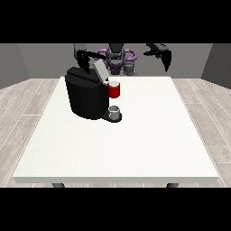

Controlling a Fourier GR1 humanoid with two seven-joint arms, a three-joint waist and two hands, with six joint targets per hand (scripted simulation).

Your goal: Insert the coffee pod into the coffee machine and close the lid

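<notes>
While only the front view is on offer, it is showing enough to judge progress. A black coffee machine (85,97) is sitting on the white table (135,144), left of the frame's centre, with its grey lid (100,70) standing tilted up and open at the machine's top right. A red part (114,90) is showing at the machine's front, just right of the body and below the lid; it is looking like the pod holder, and whether the coffee pod is sitting inside it I cannot tell, since no separate pod is showing anywhere on the table. Below it a small grey cup (114,110) is standing on the machine's base.

At the upper left of the frame, the hand at the view's left (83,59) is hovering just above the machine's top and close beside the raised lid; whether its fingers are apart or together I cannot tell. At the upper right, the hand at the view's right (165,57) is hanging well apart from the machine, holding nothing visible, its fingers pointing downward and looking relaxed rather than curled.

Judging from this, the lid is not yet closed, so that step is remaining at the least, and the pod's insertion is staying unconfirmed.
</notes>
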